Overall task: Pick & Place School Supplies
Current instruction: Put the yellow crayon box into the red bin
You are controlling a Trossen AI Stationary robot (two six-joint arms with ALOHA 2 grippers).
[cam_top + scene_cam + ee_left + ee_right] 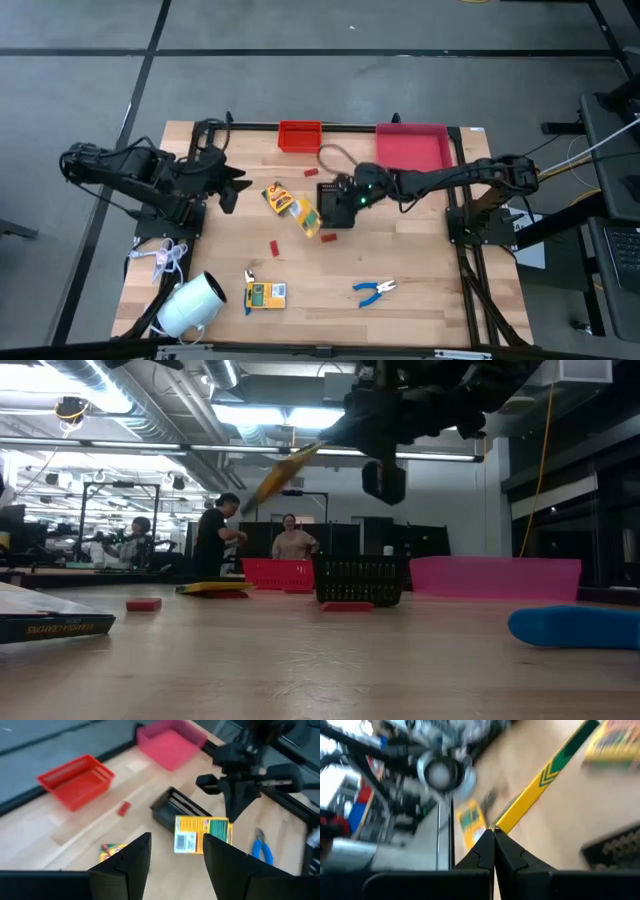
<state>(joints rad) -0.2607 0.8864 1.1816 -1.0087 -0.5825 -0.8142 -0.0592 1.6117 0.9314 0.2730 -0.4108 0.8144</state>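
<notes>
My right gripper [328, 212] is shut on one yellow-and-green box [305, 218] and holds it in the air above the table's middle [280, 475]. A second box [278, 197] lies flat just to its left. The third box [266, 295] lies near the near edge, with blue-handled pliers [248, 292] beside it. Another pair of pliers [375, 290] lies flat to the right. Small red pieces [275, 247] are scattered on the wood. My left gripper [175, 865] is open and hovers over the table's left side, touching nothing. My right gripper pinches the box by one narrow end [496, 826], only at the free ends of its two fingers [482, 847]. The fingers slant down from the table's right. The box is lifted clear and tilted, its free end [255, 500] sloping down toward the table's left.
A black basket [335, 190] sits under the right gripper. A red basket [300, 135] and a pink tray [412, 148] stand at the far edge. A big white roll [190, 305] and a white cord bundle [165, 260] lie at the near left. People stand in the room beyond.
</notes>
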